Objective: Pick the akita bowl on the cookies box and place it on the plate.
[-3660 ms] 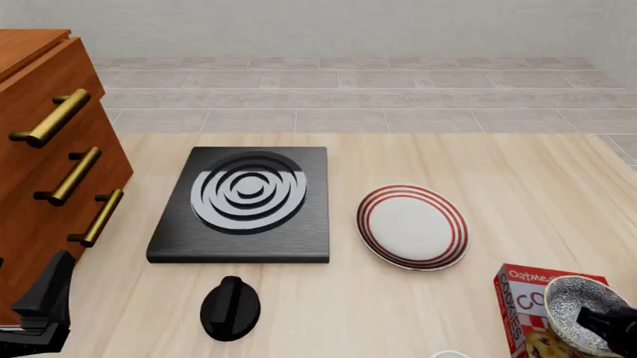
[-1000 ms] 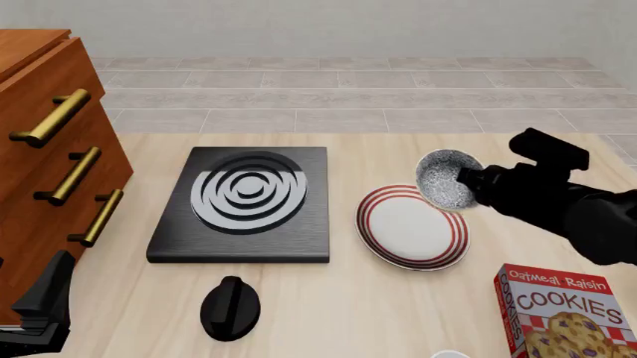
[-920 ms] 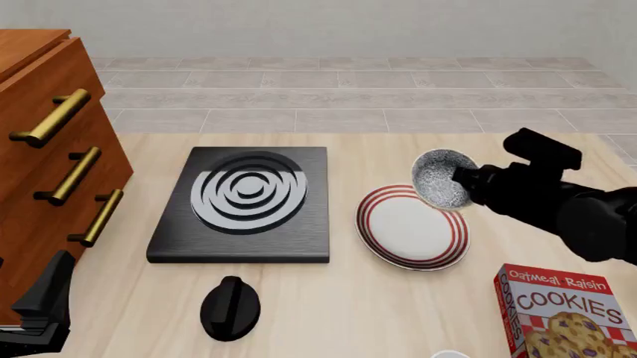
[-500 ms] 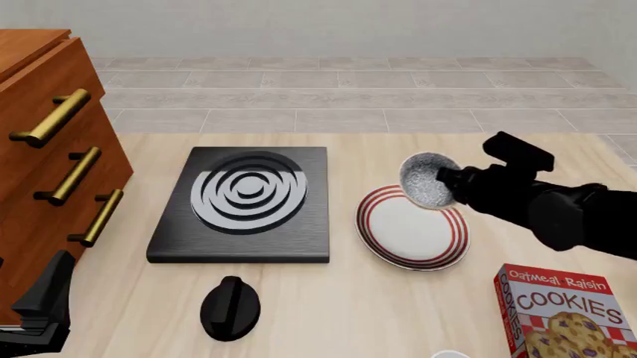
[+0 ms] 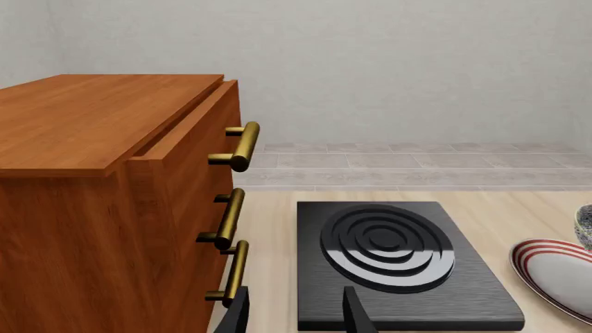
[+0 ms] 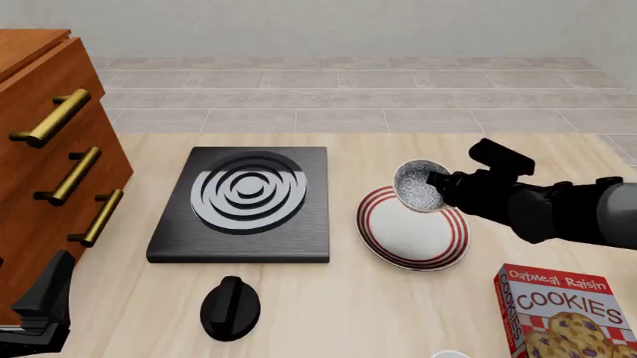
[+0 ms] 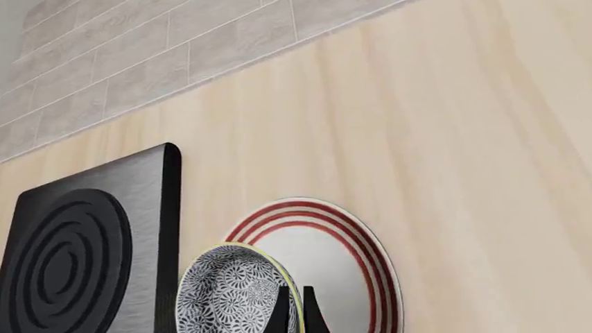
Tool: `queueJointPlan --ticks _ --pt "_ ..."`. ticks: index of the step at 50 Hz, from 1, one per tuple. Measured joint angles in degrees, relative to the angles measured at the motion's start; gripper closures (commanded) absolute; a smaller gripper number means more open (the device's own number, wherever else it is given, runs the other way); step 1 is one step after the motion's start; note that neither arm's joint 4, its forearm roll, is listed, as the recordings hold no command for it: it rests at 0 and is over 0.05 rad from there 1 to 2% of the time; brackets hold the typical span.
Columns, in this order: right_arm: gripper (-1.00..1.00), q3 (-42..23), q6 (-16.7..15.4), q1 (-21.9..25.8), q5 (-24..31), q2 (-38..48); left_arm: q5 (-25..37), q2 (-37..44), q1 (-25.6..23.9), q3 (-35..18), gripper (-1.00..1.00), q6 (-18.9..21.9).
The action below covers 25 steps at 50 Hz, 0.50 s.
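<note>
The akita bowl (image 6: 418,187) hangs tilted over the far edge of the plate (image 6: 410,233), its speckled inside facing left. My right gripper (image 6: 436,181) is shut on the bowl's rim. In the right wrist view the bowl (image 7: 229,293) is pinched between the closed fingertips of the right gripper (image 7: 296,313), above the plate (image 7: 333,260). The cookies box (image 6: 565,312) lies at the near right with nothing on it. My left gripper (image 6: 42,309) rests at the near left, and in its own view the left gripper (image 5: 294,319) stands open on nothing.
A black square stove (image 6: 244,203) with grey rings lies left of the plate. A black knob-like object (image 6: 230,306) sits in front of it. A wooden drawer cabinet (image 6: 50,156) with brass handles fills the left side. A small white thing (image 6: 449,354) shows at the near edge.
The right arm lifted the bowl off the cookies box and carried it left; over the last second it has moved further left and lower over the plate. The left arm stayed still.
</note>
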Motion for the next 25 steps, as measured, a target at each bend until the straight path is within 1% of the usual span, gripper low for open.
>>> queueJointPlan --ticks 25 --pt "1.00 -0.50 -0.43 -0.92 -2.16 4.99 0.00 0.00 0.00 0.00 -1.00 0.00"
